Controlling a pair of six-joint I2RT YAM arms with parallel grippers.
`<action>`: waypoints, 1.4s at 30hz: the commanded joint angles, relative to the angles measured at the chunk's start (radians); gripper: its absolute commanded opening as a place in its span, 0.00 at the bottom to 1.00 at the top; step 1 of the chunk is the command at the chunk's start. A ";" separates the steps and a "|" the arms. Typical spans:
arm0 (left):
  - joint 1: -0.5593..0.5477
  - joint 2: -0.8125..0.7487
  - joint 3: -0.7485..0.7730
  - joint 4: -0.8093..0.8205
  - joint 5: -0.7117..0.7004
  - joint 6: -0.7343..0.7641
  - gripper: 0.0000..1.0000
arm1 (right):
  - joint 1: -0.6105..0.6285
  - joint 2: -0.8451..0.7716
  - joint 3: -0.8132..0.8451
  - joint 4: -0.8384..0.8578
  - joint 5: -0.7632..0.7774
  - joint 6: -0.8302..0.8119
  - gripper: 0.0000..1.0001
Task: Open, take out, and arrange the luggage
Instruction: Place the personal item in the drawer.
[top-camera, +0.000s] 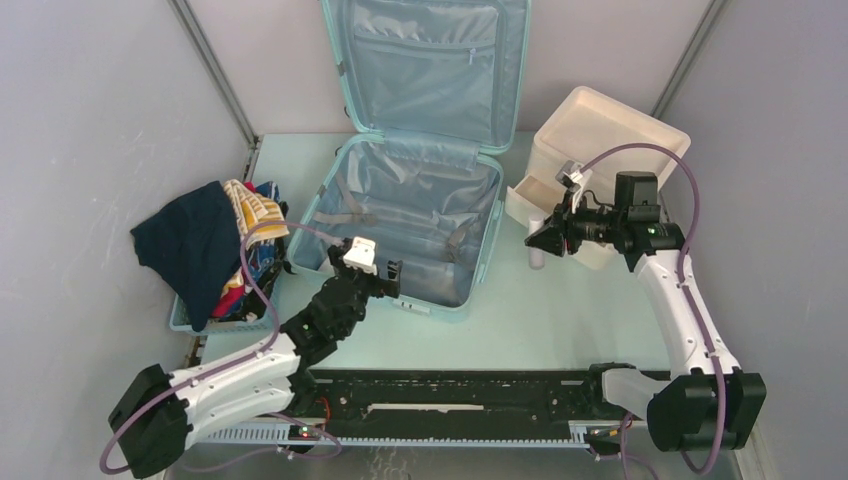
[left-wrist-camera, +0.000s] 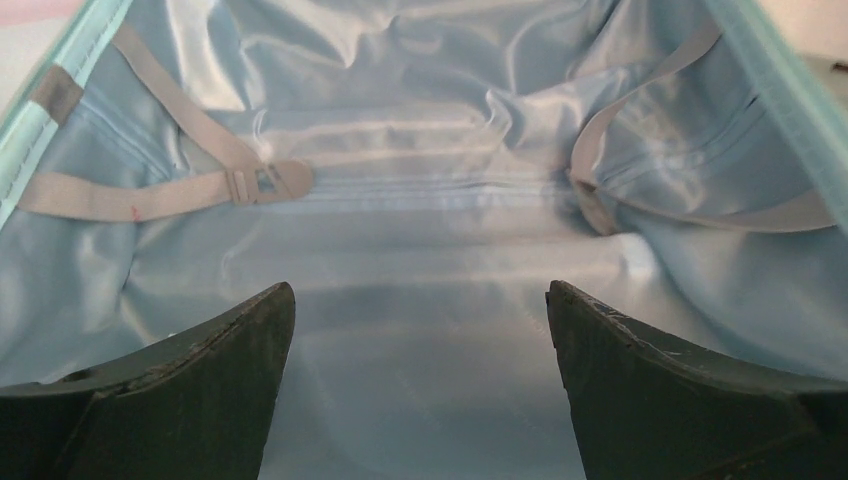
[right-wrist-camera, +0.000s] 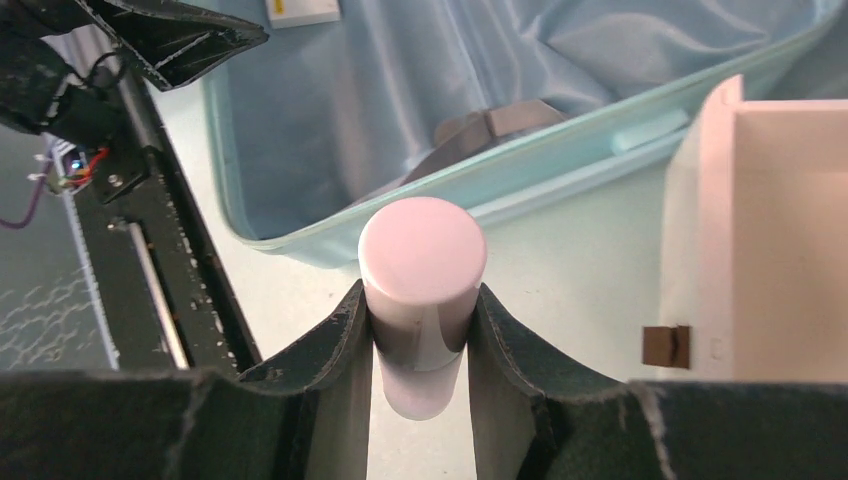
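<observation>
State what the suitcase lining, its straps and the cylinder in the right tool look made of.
Lining: thin glossy fabric, probably satin-like polyester, going by sheen and wrinkles. Straps: grey woven webbing, matte. Cylinder: smooth pale pink, likely plastic; glossy reflective side.

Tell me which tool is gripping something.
The right tool, shut on a pale pink cylinder; the left tool is open and empty, facing the luggage.

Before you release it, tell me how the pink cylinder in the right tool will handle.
The pink cylinder looks smooth and glossy, so it may slip in the right tool. Round and narrow, it would probably roll if laid down and tip easily if stood. It shows no denting under the grip, so it is likely rigid.
</observation>
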 joint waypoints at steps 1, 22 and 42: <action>0.026 0.064 0.065 -0.006 -0.027 -0.019 1.00 | -0.020 -0.028 0.049 0.010 0.079 -0.038 0.00; 0.051 0.024 0.033 0.010 -0.008 -0.039 1.00 | 0.077 -0.034 0.049 0.169 0.691 -0.080 0.00; 0.056 0.021 0.030 0.013 0.002 -0.040 1.00 | 0.113 0.134 0.049 0.251 0.958 -0.204 0.08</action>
